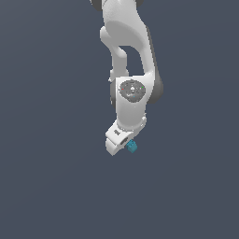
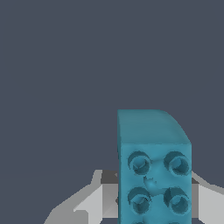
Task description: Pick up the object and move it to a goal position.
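1. Closest in the wrist view is one teal-blue block [image 2: 154, 175], filling much of the frame. Its studded face is turned toward the camera, with four round studs fully visible in two rows of two (a third row may begin at the frame edge, too cut off to count).
2. The block's long axis runs upward in the wrist view. The upper end is the sloped one, with one corner cut off at an angle.
3. Pale grey finger surfaces [image 2: 94, 202] show on either side of the block's lower part, one to each side. The jaws stand around the block and appear to pinch it between them, though the exact contact lines are hidden by the block itself.
4. In the exterior view there is one white arm [image 1: 132, 51] reaching down from the top of the frame, ending in the gripper [image 1: 125, 142], which is tilted toward the exterior view's left.
5. There the block [image 1: 132, 147] appears as a tiny teal speck at the gripper's lower tip, on its right in that view, much smaller than the gripper. Its pointing direction cannot be told from this view.
6. Farthest back is a plain dark blue-grey surface [image 1: 46, 186], uniform across both views; whether the block touches it cannot be told.
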{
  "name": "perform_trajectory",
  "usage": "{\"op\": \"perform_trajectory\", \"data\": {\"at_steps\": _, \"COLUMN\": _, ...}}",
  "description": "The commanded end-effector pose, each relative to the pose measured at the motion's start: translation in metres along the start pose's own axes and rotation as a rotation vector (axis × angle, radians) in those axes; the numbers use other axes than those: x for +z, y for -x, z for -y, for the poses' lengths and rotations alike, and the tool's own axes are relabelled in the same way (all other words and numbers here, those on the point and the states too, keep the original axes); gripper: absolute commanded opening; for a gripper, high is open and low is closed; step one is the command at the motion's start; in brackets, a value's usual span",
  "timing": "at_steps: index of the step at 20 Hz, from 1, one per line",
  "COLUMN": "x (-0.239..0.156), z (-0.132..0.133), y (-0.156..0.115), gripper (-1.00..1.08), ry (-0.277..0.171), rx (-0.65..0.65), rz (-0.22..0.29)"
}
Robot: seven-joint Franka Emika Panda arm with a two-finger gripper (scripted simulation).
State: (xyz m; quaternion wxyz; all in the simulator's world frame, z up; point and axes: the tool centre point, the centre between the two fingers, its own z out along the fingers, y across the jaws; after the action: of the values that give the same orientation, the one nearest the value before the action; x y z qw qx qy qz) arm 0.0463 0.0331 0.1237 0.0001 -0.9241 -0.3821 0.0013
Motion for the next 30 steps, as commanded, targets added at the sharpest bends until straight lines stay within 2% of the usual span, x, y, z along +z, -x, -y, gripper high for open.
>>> {"op": "perform_trajectory", "data": {"at_steps": 1, "x": -0.029, "z": -0.007, "y": 0.012, "gripper": -1.00, "ry": 0.002, "rx": 0.000, "rz": -0.001}}
{"op": "perform_trajectory", "data": {"at_steps": 22, "x": -0.262, "z": -0.062, "y": 0.106, "gripper": -1.00, "ry": 0.000, "rx": -0.001, "rz": -0.004}}
{"op": "perform_trajectory", "data": {"at_steps": 30, "x": -0.331, "z": -0.082, "y": 0.133, "gripper": -1.00, "ry": 0.001, "rx": 0.000, "rz": -0.003}}
